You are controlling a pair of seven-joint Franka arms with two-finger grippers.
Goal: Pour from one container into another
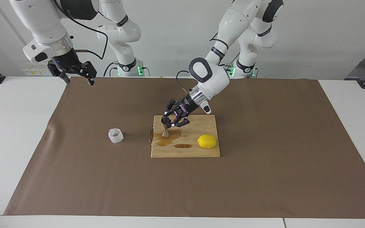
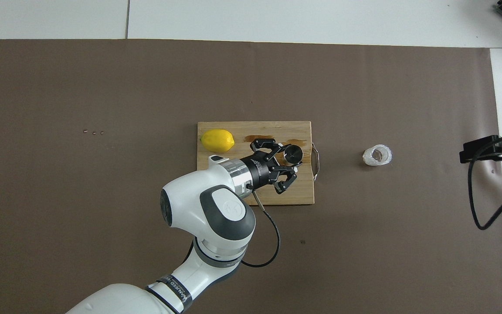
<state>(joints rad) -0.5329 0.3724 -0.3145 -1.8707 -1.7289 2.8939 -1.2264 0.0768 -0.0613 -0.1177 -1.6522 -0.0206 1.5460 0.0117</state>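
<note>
The steel jigger (image 1: 165, 127) stands upright on the wooden cutting board (image 1: 185, 152), near the board's edge toward the right arm's end; it also shows in the overhead view (image 2: 294, 153). My left gripper (image 1: 173, 118) is low over the board with its fingers half open, and the jigger's top is held between them; the gripper also shows in the overhead view (image 2: 283, 165). The clear faceted tumbler (image 1: 116, 135) stands on the brown paper beside the board, toward the right arm's end (image 2: 377, 155). My right gripper (image 1: 74, 72) waits raised and empty.
A yellow lemon (image 1: 207, 141) lies on the board toward the left arm's end (image 2: 217, 140). Brown spilled liquid (image 1: 169, 141) pools on the board around the jigger. The board has a metal handle (image 2: 316, 162) on the tumbler's side. Brown paper covers the table.
</note>
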